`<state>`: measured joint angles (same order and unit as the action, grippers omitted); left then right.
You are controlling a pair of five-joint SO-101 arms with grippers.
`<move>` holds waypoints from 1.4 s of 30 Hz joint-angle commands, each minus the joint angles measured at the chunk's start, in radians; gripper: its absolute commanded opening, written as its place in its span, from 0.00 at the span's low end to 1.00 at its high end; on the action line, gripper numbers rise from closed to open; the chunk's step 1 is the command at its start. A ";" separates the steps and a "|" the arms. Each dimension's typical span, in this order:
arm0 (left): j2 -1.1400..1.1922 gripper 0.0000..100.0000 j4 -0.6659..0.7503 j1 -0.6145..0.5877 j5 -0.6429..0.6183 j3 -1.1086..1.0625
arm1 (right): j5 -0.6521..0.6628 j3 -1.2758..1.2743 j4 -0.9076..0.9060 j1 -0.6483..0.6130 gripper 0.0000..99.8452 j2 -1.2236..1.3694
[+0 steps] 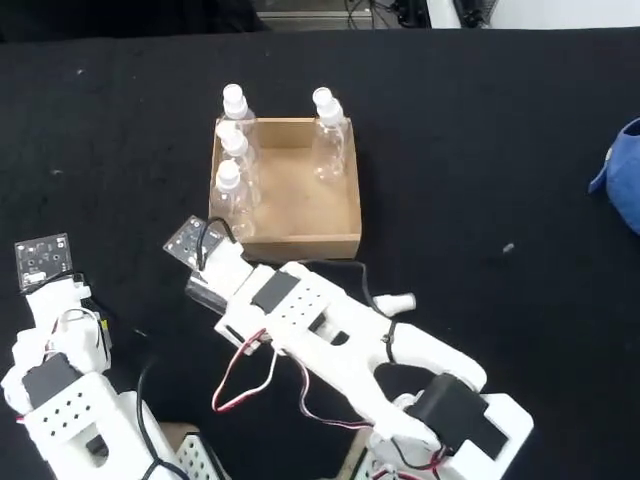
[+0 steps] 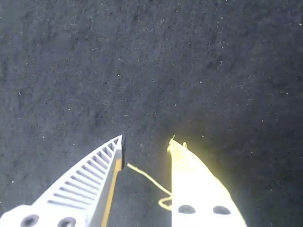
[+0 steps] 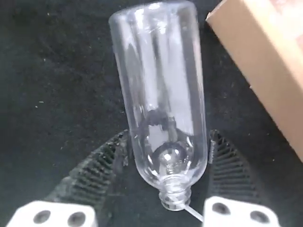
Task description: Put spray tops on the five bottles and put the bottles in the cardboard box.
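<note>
A clear bottle (image 3: 158,85) with no spray top lies between the dark ribbed fingers (image 3: 222,161) of my right gripper (image 3: 168,137), which is not yet shut on its sides. Its open neck points back toward the wrist. The right arm (image 1: 320,330) stretches to the front left corner of the cardboard box (image 1: 300,243). Inside the box stand several bottles with white spray tops, three (image 1: 232,190) along the left wall and one (image 1: 328,135) at the back right. My left gripper (image 2: 146,140) hangs open over bare black cloth, at the table's front left.
A small white piece (image 1: 398,300), perhaps a spray top, lies on the cloth beside the right arm. A blue object (image 1: 625,185) sits at the right edge. The box's corner (image 3: 265,56) is close beside the bottle between my right gripper's fingers. Black cloth covers the table.
</note>
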<state>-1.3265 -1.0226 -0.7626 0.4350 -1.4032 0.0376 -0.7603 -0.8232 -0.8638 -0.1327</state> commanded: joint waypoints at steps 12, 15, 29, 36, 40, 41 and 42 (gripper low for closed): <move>-0.011 0.03 -0.003 -0.007 0.005 0.010 | 0.063 -0.007 -0.232 0.135 0.08 -0.291; -0.011 0.03 0.000 -0.004 0.003 0.010 | 0.133 -0.007 -0.336 0.187 0.08 -0.384; -0.011 0.03 0.003 -0.001 0.006 0.010 | 0.776 -0.004 -0.637 0.931 0.08 -0.567; -0.011 0.03 0.003 0.128 0.006 -0.022 | 0.502 -0.010 -0.506 1.343 0.08 -0.564; -0.011 0.03 0.005 0.214 0.002 -0.065 | 0.167 -0.013 -0.405 1.522 0.08 -0.564; -0.011 0.03 0.005 0.232 0.000 -0.079 | 0.089 -0.013 -0.394 1.556 0.08 -0.564; -0.011 0.03 0.005 0.248 0.000 -0.091 | 0.015 -0.015 -0.390 1.582 0.08 -0.564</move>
<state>-1.3265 -1.0226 -0.5953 0.4350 -1.4768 0.2846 -0.7787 -1.2605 0.6122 -0.6636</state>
